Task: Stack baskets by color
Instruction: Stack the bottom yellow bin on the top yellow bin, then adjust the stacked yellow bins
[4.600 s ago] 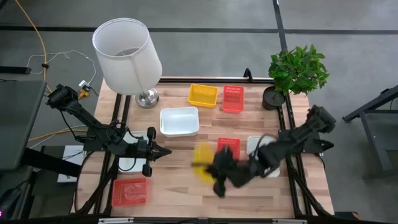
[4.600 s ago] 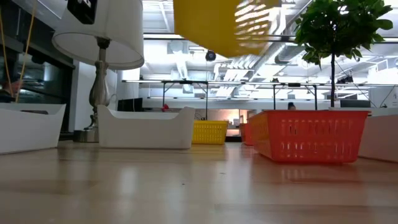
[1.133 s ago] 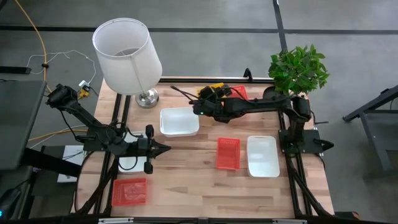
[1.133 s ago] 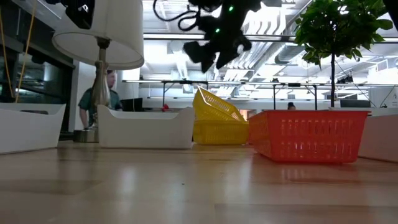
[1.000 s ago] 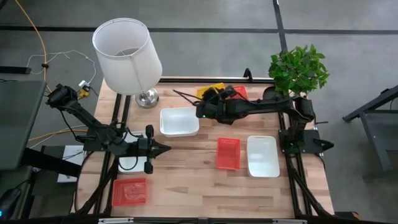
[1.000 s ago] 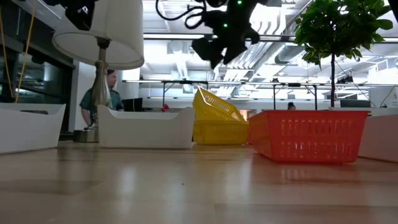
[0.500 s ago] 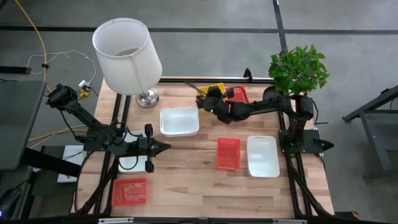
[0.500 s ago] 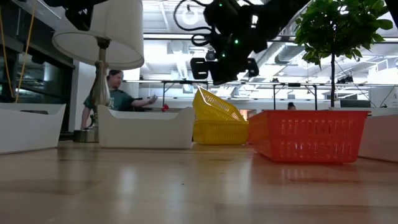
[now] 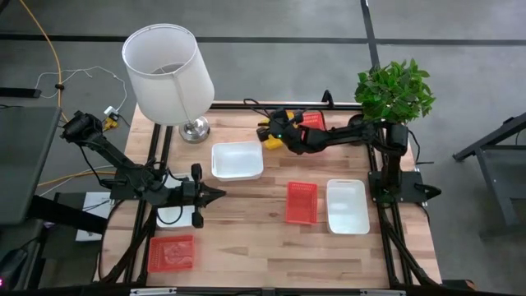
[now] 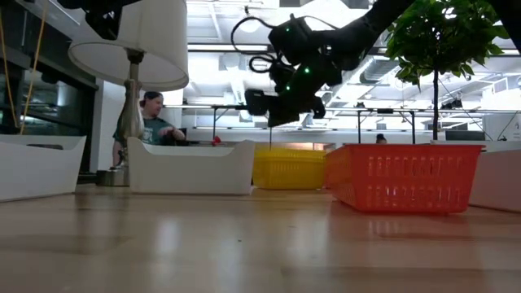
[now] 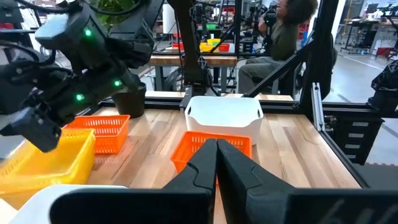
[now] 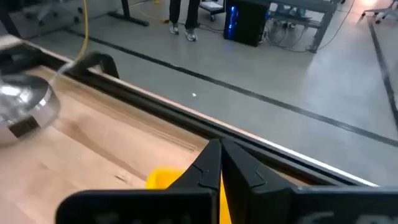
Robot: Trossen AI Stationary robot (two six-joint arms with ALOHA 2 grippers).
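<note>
Yellow baskets (image 9: 270,136) apparently nested at the table's far edge, beside a red basket (image 9: 313,121).

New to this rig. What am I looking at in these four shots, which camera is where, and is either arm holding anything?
It is a table-top robot with two dark arms, each ending in a two-finger gripper. One camera looks straight down on the table, one sits at table-top level, and one rides on each wrist.

On the wooden table lie small baskets to be stacked by colour: yellow baskets at the far edge, a red basket mid-table, another red basket at the near left corner, and white baskets. A lamp and a potted plant stand at the far corners.

The right gripper is over the yellow baskets, fingers shut, holding nothing. The left gripper waits at the left side, also shut and empty. A person sits in the room behind.
</note>
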